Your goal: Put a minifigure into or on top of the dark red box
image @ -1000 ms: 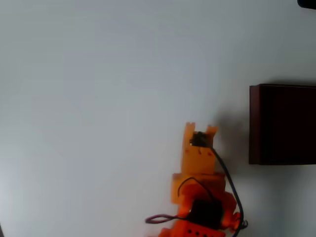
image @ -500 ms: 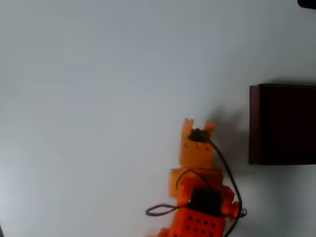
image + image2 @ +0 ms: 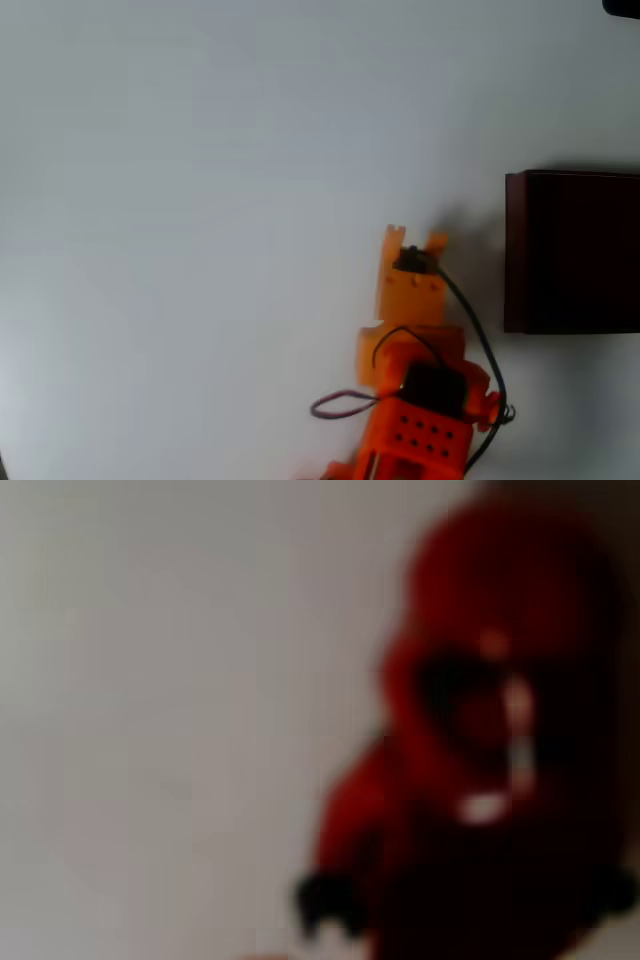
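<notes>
One minifigure [image 3: 480,770] fills the blurred wrist view close up; whether the tool [image 3: 412,240] grips it cannot be told. One dark red box [image 3: 572,251] sits on the white table [image 3: 200,200], right of the tool.

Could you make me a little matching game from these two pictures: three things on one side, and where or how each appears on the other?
Things:
1. dark red box
2. minifigure
3. orange arm

Descriptions:
A. reaches up from the bottom edge of the overhead view
B. blurred red shape close in front of the wrist camera
C. sits at the right edge of the overhead view, on the white table

Pairs: 1-C, 2-B, 3-A
</notes>
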You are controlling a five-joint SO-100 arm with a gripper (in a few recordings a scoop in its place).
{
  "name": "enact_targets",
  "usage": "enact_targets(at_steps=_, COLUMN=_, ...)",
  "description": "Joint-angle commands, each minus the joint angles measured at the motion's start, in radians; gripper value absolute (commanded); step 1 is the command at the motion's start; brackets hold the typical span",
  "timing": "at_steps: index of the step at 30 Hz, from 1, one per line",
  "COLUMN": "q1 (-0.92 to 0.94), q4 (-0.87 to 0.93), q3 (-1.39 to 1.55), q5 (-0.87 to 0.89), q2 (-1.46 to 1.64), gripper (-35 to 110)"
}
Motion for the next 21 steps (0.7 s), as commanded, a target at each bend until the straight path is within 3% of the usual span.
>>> enact_targets(at_steps=1, q1=0.037, q4=0.021, q3=-0.034, q5=-0.009, q2=0.003, gripper=20)
enact_targets(at_steps=21, q1=0.049, q4=-0.009, q3=0.018, q5=-0.009, q2=0.008, gripper=16)
